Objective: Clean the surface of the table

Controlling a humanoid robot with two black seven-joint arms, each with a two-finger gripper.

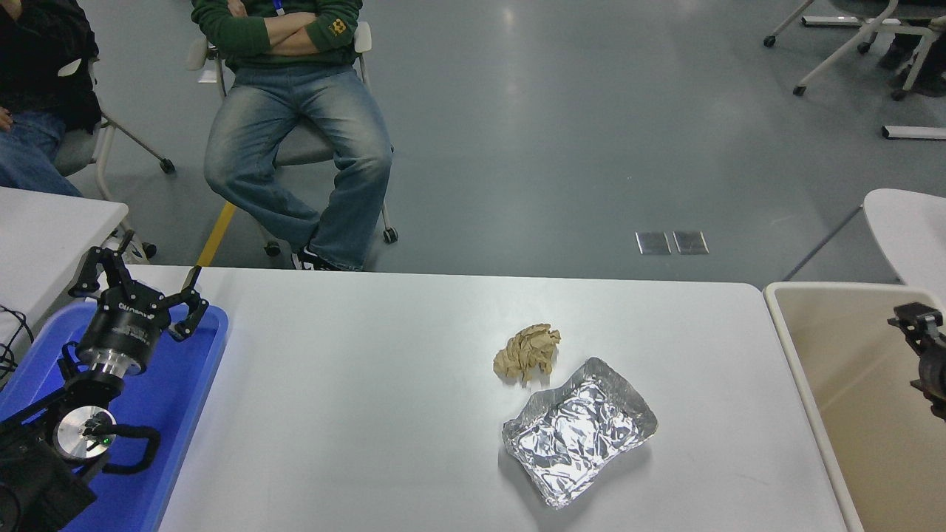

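- the table surface (369,384) is seen as a wide, glossy white top with rounded corners, filling the near and middle part of the view.
- a crumpled ball of brown paper (528,352) is found lying on the surface, a little right of its centre.
- a crinkled foil pouch (579,431) is set on the surface just beside the paper, nearer and to its right; the two appear barely apart.
- a blue tray (196,384) is placed at the surface's left end.
- the left claw (139,295) is held over the blue tray at the near left, with its fingers spread wide and nothing gripped between them.
- a beige bin (805,347) is stood against the right end of the surface.
- the right claw (916,319) is seen at the right edge, over the bin and well apart from the paper and foil; only part of it is shown, so how far it is opened cannot be told.
- a person in jeans (295,148) is seated on a chair beyond the far edge, arms folded.
- a second seated person (37,81) is partly shown at the far left.
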